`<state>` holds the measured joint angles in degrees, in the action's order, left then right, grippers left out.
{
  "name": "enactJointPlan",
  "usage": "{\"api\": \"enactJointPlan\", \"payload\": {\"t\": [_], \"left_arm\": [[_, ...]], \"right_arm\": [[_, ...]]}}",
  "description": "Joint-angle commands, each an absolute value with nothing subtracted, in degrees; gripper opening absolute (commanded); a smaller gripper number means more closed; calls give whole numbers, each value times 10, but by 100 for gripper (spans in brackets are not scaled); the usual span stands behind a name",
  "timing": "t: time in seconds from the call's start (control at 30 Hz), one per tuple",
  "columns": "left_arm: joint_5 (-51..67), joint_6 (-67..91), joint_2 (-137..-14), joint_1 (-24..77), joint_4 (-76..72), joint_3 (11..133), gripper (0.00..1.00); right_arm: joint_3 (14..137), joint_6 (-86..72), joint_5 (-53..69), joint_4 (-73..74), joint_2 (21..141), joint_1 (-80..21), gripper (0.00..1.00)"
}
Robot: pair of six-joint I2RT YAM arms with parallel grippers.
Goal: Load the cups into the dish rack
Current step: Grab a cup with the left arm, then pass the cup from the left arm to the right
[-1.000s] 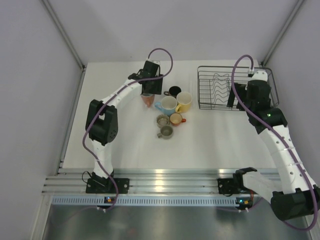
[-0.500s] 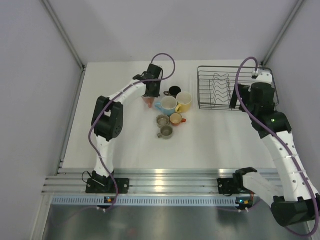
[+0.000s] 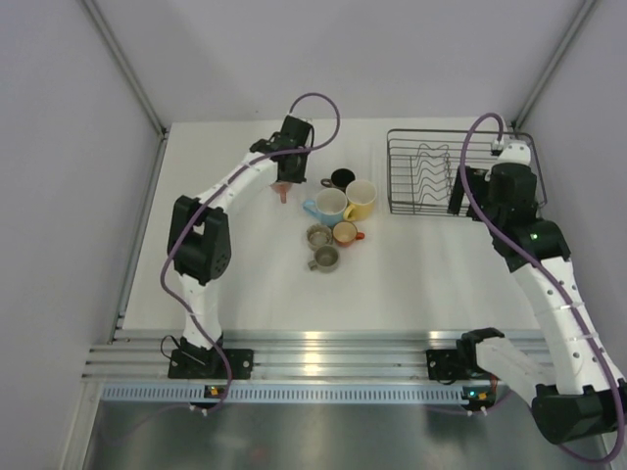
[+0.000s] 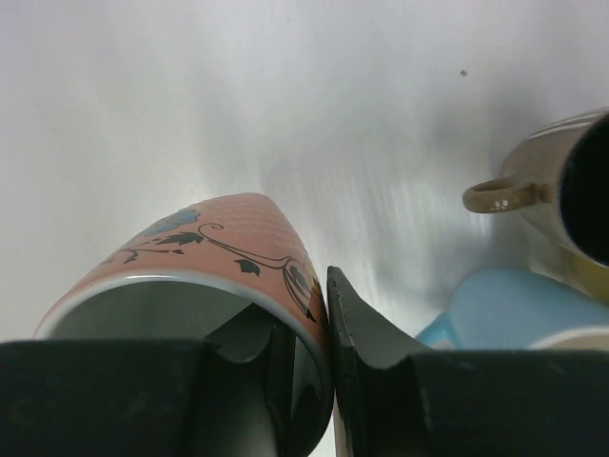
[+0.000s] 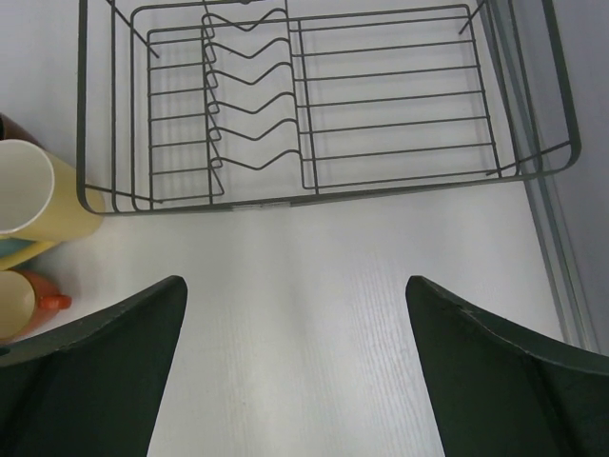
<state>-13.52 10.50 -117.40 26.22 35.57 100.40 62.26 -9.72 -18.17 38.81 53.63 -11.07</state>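
My left gripper (image 3: pixel 290 168) (image 4: pixel 319 328) is shut on the rim of the pink-salmon cup (image 3: pixel 284 192) (image 4: pixel 224 243), one finger inside and one outside its flowered wall. To its right stand the other cups: dark brown (image 3: pixel 342 178) (image 4: pixel 571 181), yellow (image 3: pixel 361 199) (image 5: pixel 38 190), light blue (image 3: pixel 329 207) (image 4: pixel 504 305), small orange (image 3: pixel 345 233) (image 5: pixel 29 300) and two grey-olive ones (image 3: pixel 318 236) (image 3: pixel 324 258). The black wire dish rack (image 3: pixel 423 174) (image 5: pixel 333 105) holds no cups. My right gripper (image 3: pixel 458 192) (image 5: pixel 295 314) hangs open over bare table at the rack's near side.
The dish rack sits close to the table's right edge and the right wall rail (image 5: pixel 557 248). The cluster of cups lies between the two arms, just left of the rack. White enclosure walls ring the table.
My left gripper has shut on the pink cup's rim and shifted it slightly back and left. The right arm drifted a little to the right, still open.
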Motion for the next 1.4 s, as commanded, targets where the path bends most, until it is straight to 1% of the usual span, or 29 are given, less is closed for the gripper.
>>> {"api": "enactJointPlan", "payload": {"t": [0.0, 0.17, 0.23, 0.27, 0.3, 0.33, 0.37, 0.4, 0.47, 0.5, 0.53, 0.6, 0.63, 0.7, 0.73, 0.8, 0.83, 0.87, 0.93, 1.07, 1.37], "left_arm": [[-157, 90, -1044, 257, 338, 1048, 0], [-50, 126, -991, 243, 322, 1049, 0], [40, 164, -963, 238, 290, 1019, 0], [71, 182, -952, 236, 240, 1000, 0], [148, 221, -941, 232, 198, 980, 0], [183, 245, -914, 225, 155, 932, 0], [215, 269, -904, 222, 55, 906, 0], [274, 323, -893, 220, 8, 882, 0], [331, 384, -885, 215, -95, 831, 0], [355, 450, -888, 214, -185, 819, 0], [399, 487, -891, 214, -245, 799, 0], [424, 593, -910, 214, -336, 786, 0], [443, 624, -918, 215, -424, 781, 0], [450, 707, -937, 216, -501, 778, 0], [450, 733, -943, 217, -571, 775, 0], [450, 800, -966, 219, -631, 774, 0], [448, 822, -972, 219, -687, 773, 0], [442, 862, -981, 219, -711, 773, 0], [437, 888, -1000, 221, -744, 773, 0], [436, 893, -1012, 233, -748, 782, 0], [445, 913, -1048, 275, -748, 834, 0]], "right_arm": [[649, -108, -146, 353, 550, -107, 99], [648, -136, -84, 310, 569, -107, 99], [641, -149, -38, 291, 571, -107, 99], [638, -168, -20, 268, 572, -107, 99], [631, -179, 15, 253, 571, -107, 99], [627, -190, 33, 239, 570, -107, 99], [621, -213, 51, 201, 569, -107, 99], [610, -227, 93, 180, 568, -107, 100], [599, -269, 140, 130, 571, -107, 99], [592, -284, 180, 87, 573, -107, 99], [589, -299, 198, 64, 581, -107, 99], [583, -339, 243, 27, 590, -107, 99], [580, -351, 255, -15, 595, -108, 99], [574, -381, 280, -48, 606, -108, 99], [574, -390, 288, -72, 613, -108, 99], [575, -415, 309, -94, 622, -107, 99], [573, -424, 315, -106, 629, -107, 99], [571, -444, 320, -131, 632, -108, 99], [563, -461, 331, -158, 639, -108, 99], [557, -496, 341, -217, 647, -110, 100], [597, -512, 356, -262, 690, -116, 99]]}}
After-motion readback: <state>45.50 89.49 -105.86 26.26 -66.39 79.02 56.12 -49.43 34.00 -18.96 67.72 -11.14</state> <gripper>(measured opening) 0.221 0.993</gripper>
